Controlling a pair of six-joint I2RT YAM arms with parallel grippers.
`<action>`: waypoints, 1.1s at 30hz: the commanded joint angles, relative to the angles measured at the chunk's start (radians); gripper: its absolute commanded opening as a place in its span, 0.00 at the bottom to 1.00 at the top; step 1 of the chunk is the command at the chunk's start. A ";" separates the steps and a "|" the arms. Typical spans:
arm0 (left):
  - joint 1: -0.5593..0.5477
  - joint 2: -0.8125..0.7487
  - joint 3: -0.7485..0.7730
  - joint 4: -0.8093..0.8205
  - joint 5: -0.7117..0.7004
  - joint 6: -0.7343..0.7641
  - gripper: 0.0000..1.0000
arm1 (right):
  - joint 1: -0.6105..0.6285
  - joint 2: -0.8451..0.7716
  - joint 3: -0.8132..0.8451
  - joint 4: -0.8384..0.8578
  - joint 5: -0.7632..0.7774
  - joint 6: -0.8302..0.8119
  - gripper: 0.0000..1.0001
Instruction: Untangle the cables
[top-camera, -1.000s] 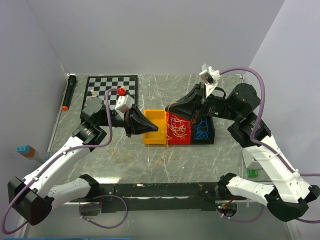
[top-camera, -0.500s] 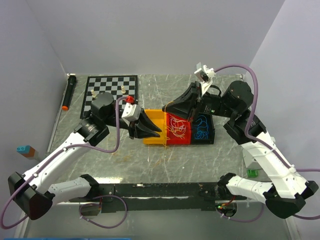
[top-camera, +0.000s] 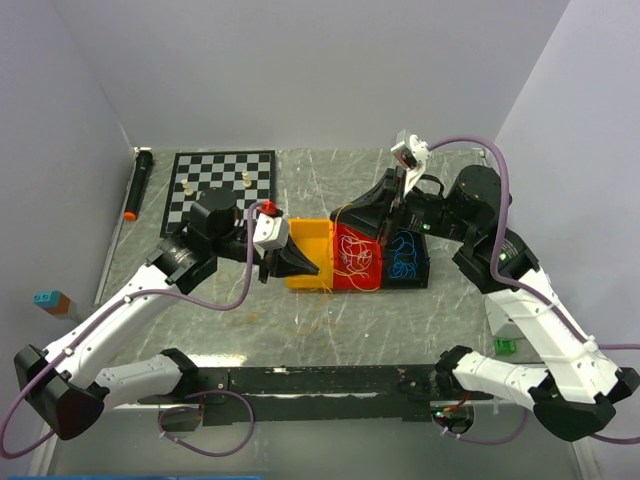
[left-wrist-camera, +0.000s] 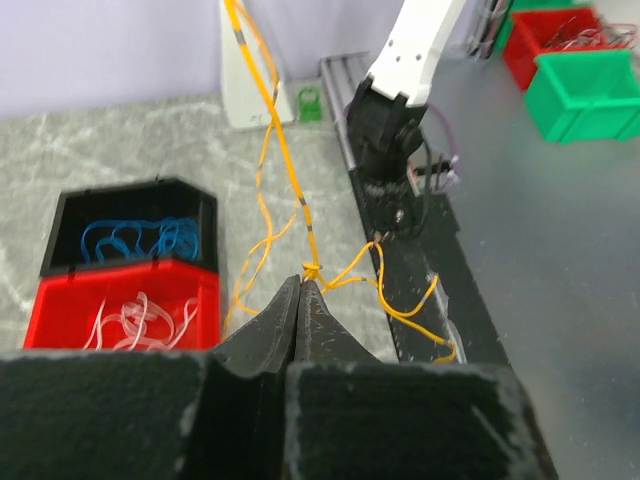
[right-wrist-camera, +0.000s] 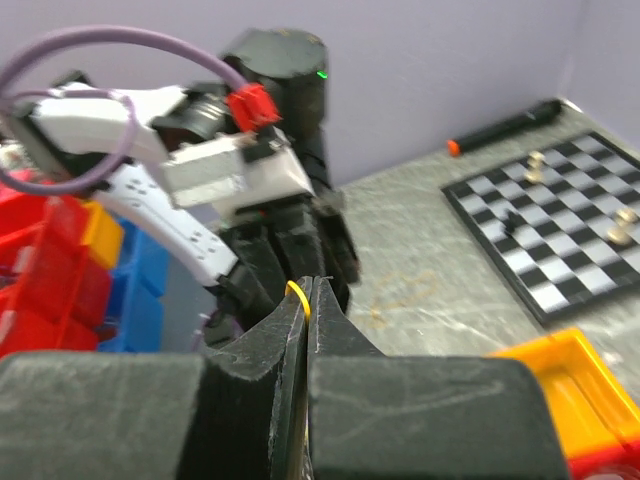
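The yellow cable (left-wrist-camera: 286, 150) is a thin strand stretched between my two grippers, with loose loops hanging by the knot (left-wrist-camera: 313, 270). My left gripper (left-wrist-camera: 301, 281) is shut on it at that knot, and it shows in the top view (top-camera: 312, 270) at the front of the yellow bin (top-camera: 304, 236). My right gripper (right-wrist-camera: 305, 284) is shut on a yellow strand (right-wrist-camera: 297, 291), and it shows in the top view (top-camera: 344, 214) above the red bin's back edge. White cables (top-camera: 356, 258) lie in the red bin (top-camera: 339, 281). Blue cables (top-camera: 403, 256) lie in the black bin (top-camera: 424, 264).
A chessboard (top-camera: 222, 186) with a few pieces lies at the back left, with a black marker (top-camera: 137, 185) beside it. A black rail (top-camera: 320, 380) runs along the near edge. A small green part (top-camera: 506, 346) sits at the right. Green and red bins (left-wrist-camera: 585, 90) stand off the table.
My left arm has swung its elbow and wrist to the right, and its gripper has dropped slightly at the yellow bin's front. My right gripper has held its place over the red bin.
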 joint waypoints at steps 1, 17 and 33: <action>-0.005 -0.049 0.061 -0.156 -0.074 0.090 0.01 | -0.004 -0.067 0.019 -0.082 0.138 -0.096 0.00; 0.032 -0.087 0.107 0.069 -0.060 -0.350 0.01 | 0.062 -0.018 -0.184 -0.128 0.339 -0.100 0.00; 0.030 -0.086 -0.146 0.058 -0.192 -0.223 0.64 | 0.065 -0.061 -0.087 -0.033 0.223 -0.064 0.00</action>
